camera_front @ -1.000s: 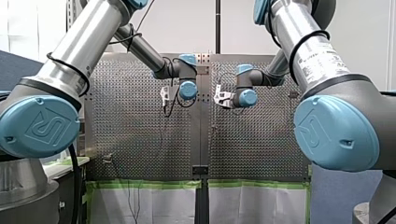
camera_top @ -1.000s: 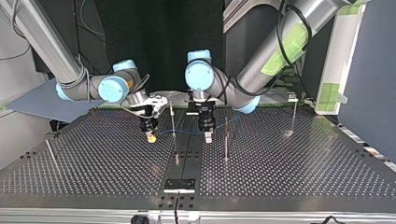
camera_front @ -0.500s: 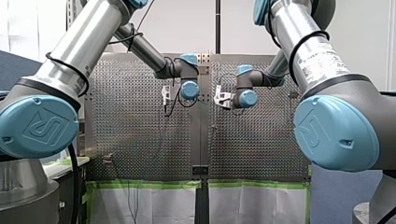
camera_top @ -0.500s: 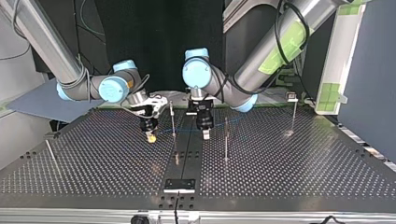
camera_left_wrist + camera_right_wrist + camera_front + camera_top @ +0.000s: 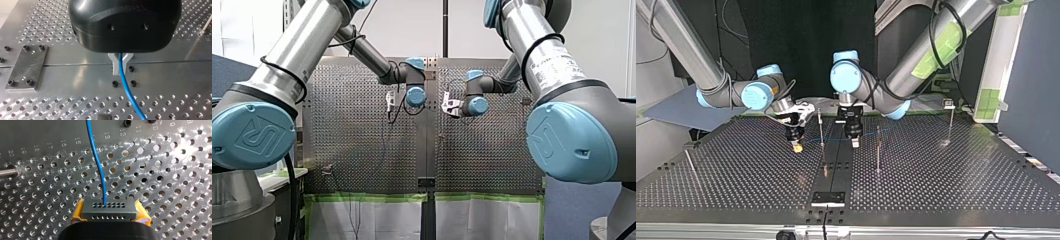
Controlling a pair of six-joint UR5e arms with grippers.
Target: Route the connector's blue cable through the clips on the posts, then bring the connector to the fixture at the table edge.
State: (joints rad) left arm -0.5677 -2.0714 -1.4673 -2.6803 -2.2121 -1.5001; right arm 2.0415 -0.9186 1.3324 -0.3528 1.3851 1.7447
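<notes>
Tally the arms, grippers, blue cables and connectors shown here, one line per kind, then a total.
Arms: 2, my left arm and my right arm
Grippers: 2, my left gripper and my right gripper
Blue cable: 1
Connector: 1
Total: 6

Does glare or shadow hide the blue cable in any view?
Left wrist view: the table glares, yet the blue cable stands out. Right wrist view: glints too, cable clear down to the connector. Top view: only a faint line. Front view: I cannot make it out.
</notes>
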